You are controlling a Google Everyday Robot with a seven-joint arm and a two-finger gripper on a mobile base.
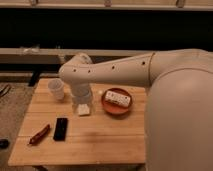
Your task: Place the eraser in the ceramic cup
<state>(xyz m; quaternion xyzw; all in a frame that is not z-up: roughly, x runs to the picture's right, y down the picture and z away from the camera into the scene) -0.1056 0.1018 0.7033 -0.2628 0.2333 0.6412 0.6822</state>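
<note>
The eraser (60, 128) is a flat black block lying on the wooden table (100, 140), near its front left. The ceramic cup (56, 89) is a small white cup standing upright at the table's back left. My gripper (83, 109) hangs at the end of the big white arm (125, 70), pointing down well above the table's middle. It is to the right of the cup and up and to the right of the eraser, and touches neither. Nothing shows in it.
A round red-brown plate (118, 106) holding a pale white block (117, 98) sits just right of the gripper. A red-brown stick-like object (39, 134) lies left of the eraser near the table's front left corner. My arm's bulk covers the table's right side.
</note>
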